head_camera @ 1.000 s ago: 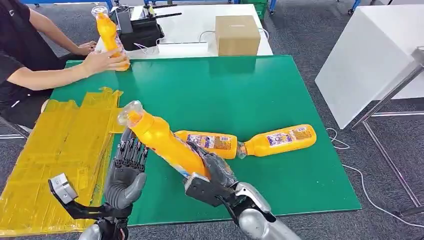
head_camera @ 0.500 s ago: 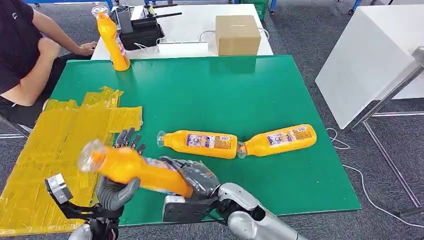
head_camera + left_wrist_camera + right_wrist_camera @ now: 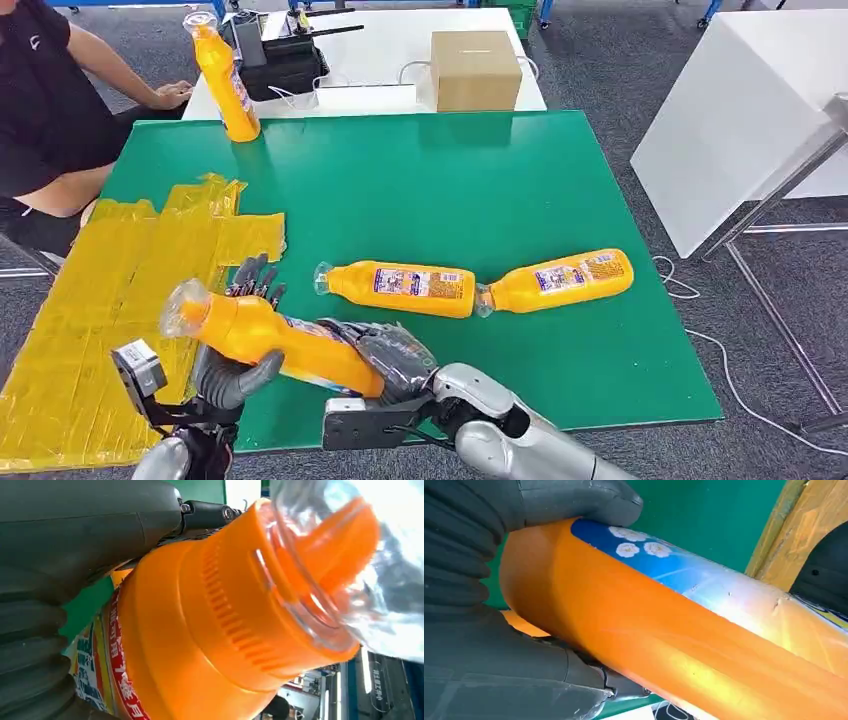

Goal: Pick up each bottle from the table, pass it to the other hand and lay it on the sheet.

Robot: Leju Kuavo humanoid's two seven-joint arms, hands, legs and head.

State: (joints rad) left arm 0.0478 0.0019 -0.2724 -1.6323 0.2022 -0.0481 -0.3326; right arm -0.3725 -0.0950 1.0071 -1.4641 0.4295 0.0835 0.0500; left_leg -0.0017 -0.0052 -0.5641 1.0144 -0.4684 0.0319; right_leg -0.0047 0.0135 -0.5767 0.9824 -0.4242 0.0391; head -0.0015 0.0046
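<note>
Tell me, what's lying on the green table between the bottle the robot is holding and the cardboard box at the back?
In the head view, one orange bottle lying on its side, then bare green table up to the cardboard box.

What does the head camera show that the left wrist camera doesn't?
Only the head view shows two orange bottles lying on the green table, one standing upright, the yellow sheet, a cardboard box, a seated person and the right hand. Only the left wrist view shows the ribbed orange cap up close and the label's red print. Both show the held bottle and the left hand.
</note>
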